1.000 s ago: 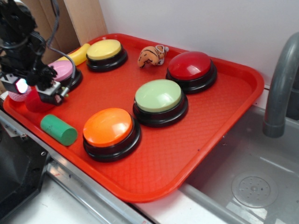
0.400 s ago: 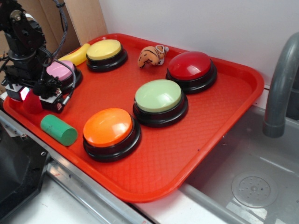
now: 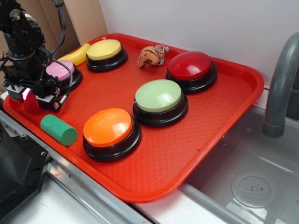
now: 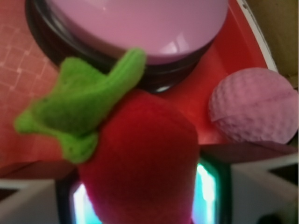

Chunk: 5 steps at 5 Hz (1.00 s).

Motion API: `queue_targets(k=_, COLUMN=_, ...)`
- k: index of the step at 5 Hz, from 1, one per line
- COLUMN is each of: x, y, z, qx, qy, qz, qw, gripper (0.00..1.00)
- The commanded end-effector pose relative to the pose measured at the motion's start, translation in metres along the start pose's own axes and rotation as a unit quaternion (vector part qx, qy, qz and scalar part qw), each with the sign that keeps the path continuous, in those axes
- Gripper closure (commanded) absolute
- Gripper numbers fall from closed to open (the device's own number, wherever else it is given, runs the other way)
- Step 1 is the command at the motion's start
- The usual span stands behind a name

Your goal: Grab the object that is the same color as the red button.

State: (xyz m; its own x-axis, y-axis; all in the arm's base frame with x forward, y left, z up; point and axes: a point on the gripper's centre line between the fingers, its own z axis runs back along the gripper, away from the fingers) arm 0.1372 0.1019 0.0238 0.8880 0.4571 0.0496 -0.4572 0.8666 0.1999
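The object, a small fuzzy red strawberry toy (image 3: pixel 31 105) with a green leafy stem, lies at the tray's left edge. In the wrist view it (image 4: pixel 140 158) fills the space between my two fingers, stem pointing away from me. My gripper (image 3: pixel 33 99) is low over it, jaws open and standing close on either side, with thin lit strips showing at both flanks (image 4: pixel 142 203). The red button (image 3: pixel 189 65), a dark-red dome on a black base, sits far off at the tray's back right.
On the red tray (image 3: pixel 252 79): pink button (image 3: pixel 60 70) just beyond the toy, pink ball (image 4: pixel 254 105) beside it, green cylinder (image 3: pixel 58 129), orange button (image 3: pixel 108 127), green button (image 3: pixel 159 95), yellow button (image 3: pixel 103 49), banana (image 3: pixel 77 54), tiger toy (image 3: pixel 152 55). Faucet (image 3: pixel 280 84) at right.
My gripper has moved down, from just above the strawberry toy to straddling it. The toy and buttons have stayed in place.
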Motion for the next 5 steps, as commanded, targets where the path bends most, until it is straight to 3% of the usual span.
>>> queue_targets(k=1, x=0.012, y=-0.028, z=0.07, qx=-0.1, qy=0.018, qz=-0.017, qw=0.995, gripper=1.0)
queue_targets(k=2, x=0.014, y=-0.051, z=0.105, qx=-0.136, qy=0.014, qz=-0.056, qw=0.989, gripper=1.0)
queue_targets(k=3, x=0.015, y=-0.074, z=0.141, qx=-0.154, qy=0.0, qz=-0.1, qw=0.983, gripper=1.0)
queue_targets(k=4, x=0.018, y=-0.09, z=0.154, qx=-0.136, qy=-0.014, qz=-0.14, qw=0.981, gripper=1.0)
queue_targets(k=5, x=0.021, y=-0.091, z=0.147, qx=-0.104, qy=0.002, qz=-0.163, qw=0.981, gripper=1.0)
